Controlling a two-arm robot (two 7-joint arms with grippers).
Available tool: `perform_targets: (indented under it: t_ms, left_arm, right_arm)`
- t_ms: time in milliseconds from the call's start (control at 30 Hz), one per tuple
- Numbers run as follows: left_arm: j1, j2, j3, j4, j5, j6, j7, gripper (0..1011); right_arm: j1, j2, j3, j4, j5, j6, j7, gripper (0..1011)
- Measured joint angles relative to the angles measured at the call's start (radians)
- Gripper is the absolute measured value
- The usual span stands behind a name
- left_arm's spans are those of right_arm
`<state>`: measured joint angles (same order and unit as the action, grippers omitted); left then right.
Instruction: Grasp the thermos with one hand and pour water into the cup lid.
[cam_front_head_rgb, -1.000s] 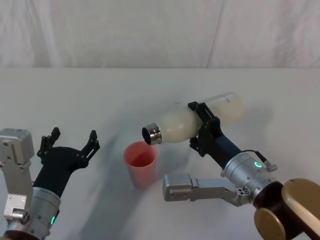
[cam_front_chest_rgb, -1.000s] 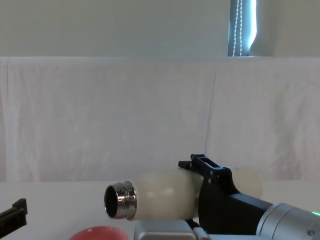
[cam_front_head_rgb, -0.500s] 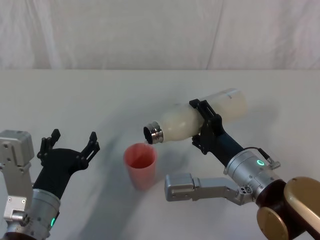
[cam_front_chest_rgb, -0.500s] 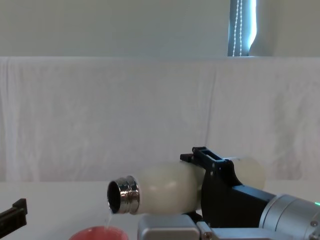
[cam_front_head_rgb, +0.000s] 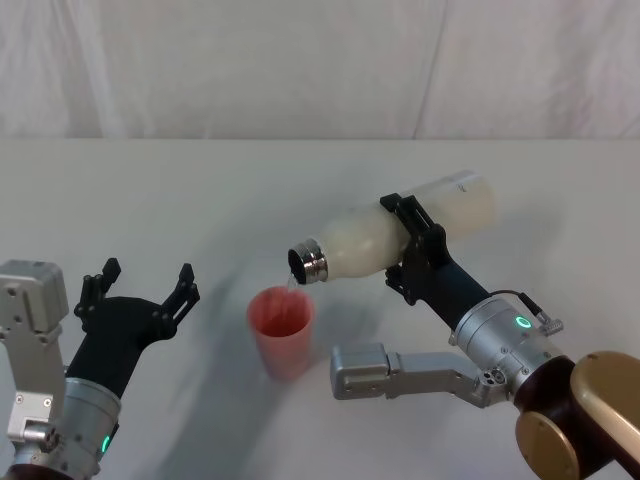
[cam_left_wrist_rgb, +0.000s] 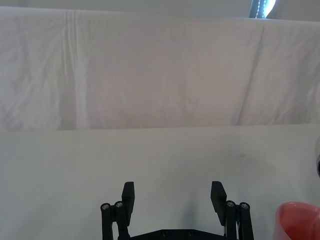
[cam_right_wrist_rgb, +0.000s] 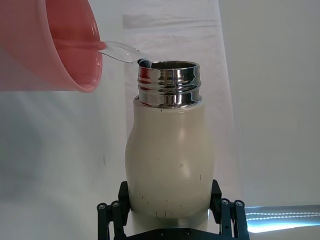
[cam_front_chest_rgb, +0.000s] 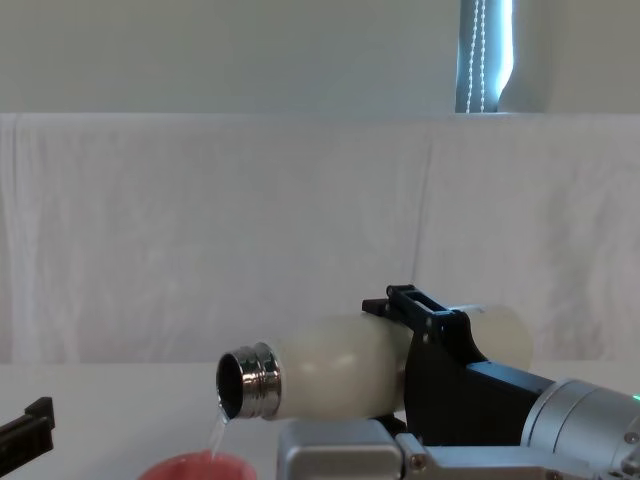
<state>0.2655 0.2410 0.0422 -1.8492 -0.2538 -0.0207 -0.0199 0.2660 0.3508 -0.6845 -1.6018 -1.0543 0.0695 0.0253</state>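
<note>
My right gripper (cam_front_head_rgb: 405, 248) is shut on the middle of the cream-white thermos (cam_front_head_rgb: 355, 245), holding it nearly level above the table with its chrome neck dipped toward the left. A thin clear stream of water (cam_front_head_rgb: 290, 285) falls from the neck into the coral-red cup lid (cam_front_head_rgb: 282, 325) standing upright just below. The right wrist view shows the thermos (cam_right_wrist_rgb: 170, 165), the water (cam_right_wrist_rgb: 122, 51) leaving its mouth and the cup lid (cam_right_wrist_rgb: 50, 45). From the chest, the thermos (cam_front_chest_rgb: 330, 365) hangs over the cup lid (cam_front_chest_rgb: 195, 466). My left gripper (cam_front_head_rgb: 148, 275) rests open to the left of the lid.
The white-covered table (cam_front_head_rgb: 300, 180) runs back to a white cloth backdrop (cam_front_head_rgb: 320, 60). The left gripper (cam_left_wrist_rgb: 172, 192) has bare table ahead of it, with the cup lid (cam_left_wrist_rgb: 300, 220) off to one side.
The thermos has risen slightly, its neck still over the cup lid. Water now streams from the mouth. The left arm has stayed still.
</note>
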Motion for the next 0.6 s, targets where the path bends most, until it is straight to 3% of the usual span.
perform_targets:
  t_ms: [600]
  left_arm:
    - [0.000,0.000,0.000,0.000,0.000,0.000,0.000,1001]
  right_arm:
    - [0.002,0.003,-0.005,0.001,-0.017,0.009,0.000,950]
